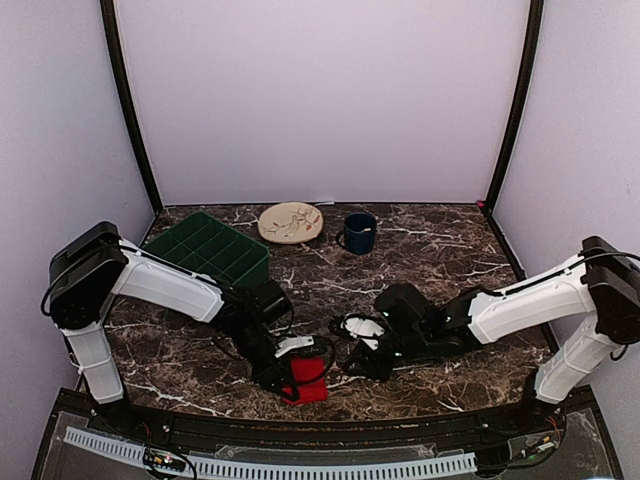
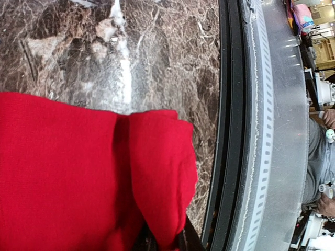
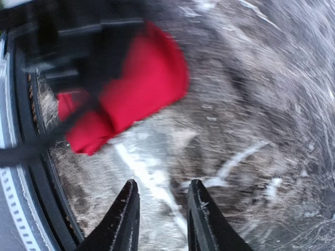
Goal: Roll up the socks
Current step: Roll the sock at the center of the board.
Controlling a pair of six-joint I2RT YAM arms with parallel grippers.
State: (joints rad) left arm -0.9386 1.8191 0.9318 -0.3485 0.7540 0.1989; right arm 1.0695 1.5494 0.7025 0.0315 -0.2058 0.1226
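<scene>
The red socks (image 1: 309, 381) lie bunched near the table's front edge, just left of centre. My left gripper (image 1: 284, 384) reaches down onto their left side. In the left wrist view the socks (image 2: 68, 178) fill the lower left, and a fold of red fabric runs down between the dark fingers of my left gripper (image 2: 167, 241), which is still closing on it. My right gripper (image 1: 357, 361) hovers just right of the socks. Its two black fingertips (image 3: 129, 205) stand apart over bare marble, with nothing in my right gripper (image 3: 163, 192). The socks (image 3: 141, 89) lie beyond it, partly covered by the left arm.
A green divided tray (image 1: 210, 250) sits at the back left. A beige plate (image 1: 291, 222) and a dark blue mug (image 1: 359, 232) stand at the back centre. The table's black front rim (image 2: 230, 130) runs close beside the socks.
</scene>
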